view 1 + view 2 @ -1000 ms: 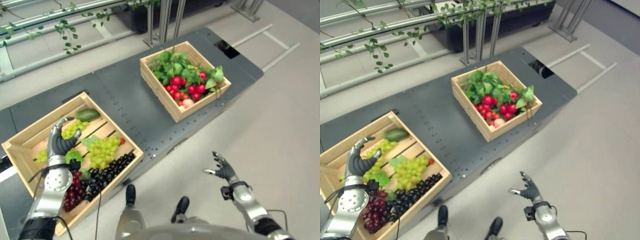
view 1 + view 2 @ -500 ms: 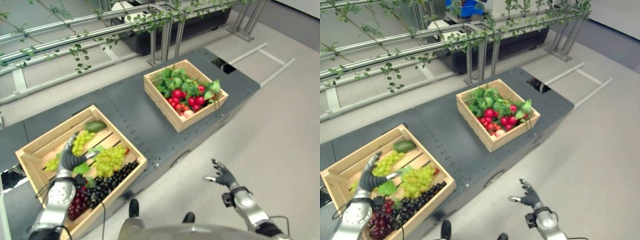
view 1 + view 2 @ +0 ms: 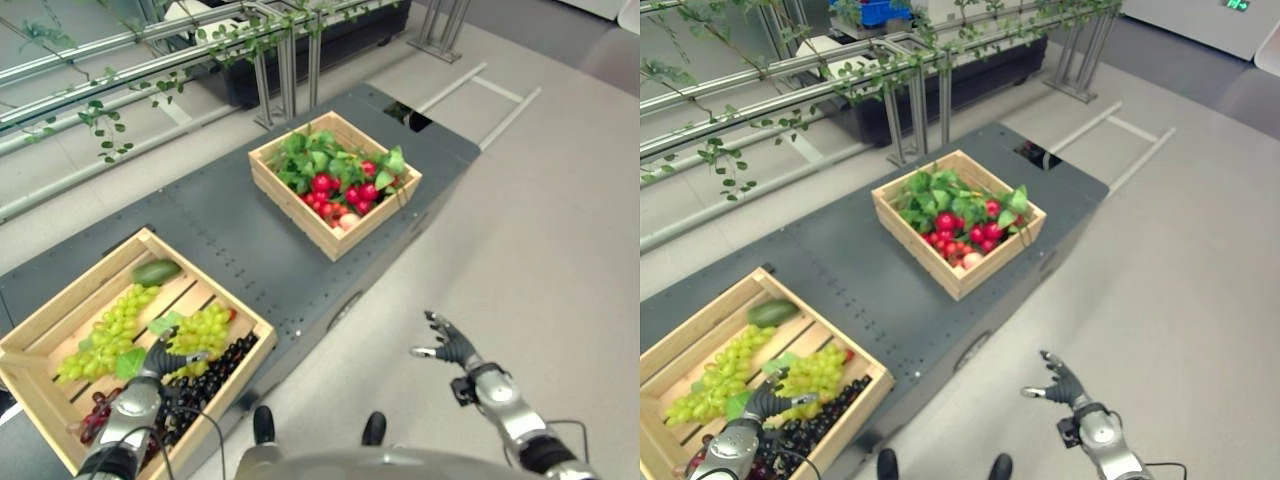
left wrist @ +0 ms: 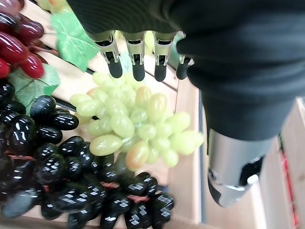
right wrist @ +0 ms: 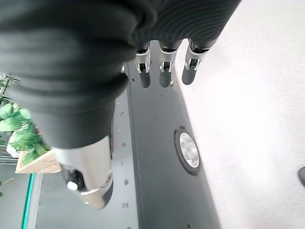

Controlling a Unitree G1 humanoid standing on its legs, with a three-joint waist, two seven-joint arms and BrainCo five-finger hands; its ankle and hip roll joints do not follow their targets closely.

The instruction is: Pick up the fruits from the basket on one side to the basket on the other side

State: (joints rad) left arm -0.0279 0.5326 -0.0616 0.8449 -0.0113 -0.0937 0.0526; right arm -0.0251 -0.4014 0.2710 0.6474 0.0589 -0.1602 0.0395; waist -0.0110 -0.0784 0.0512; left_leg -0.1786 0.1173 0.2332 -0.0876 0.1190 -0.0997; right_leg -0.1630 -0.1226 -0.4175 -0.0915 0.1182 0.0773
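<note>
No fruit is seen in transit. The left hand (image 3: 160,360) hovers, fingers (image 4: 137,62) straight and empty, over the green grape bunch (image 4: 136,119) in the near slatted wooden crate (image 3: 45,335). The right hand (image 3: 450,345) hangs open off the grey bench (image 3: 230,215). The far wooden crate (image 3: 300,220) holds leafy red produce.

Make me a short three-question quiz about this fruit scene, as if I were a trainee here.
1. True or false: the left hand hovers with straight fingers over the green grapes.
2. Which crate holds the black grapes? A: near crate B: far crate
3. Fill in: the right hand hangs over the ____, off the platform.

Key: 1 true; 2 A; 3 floor.
</note>
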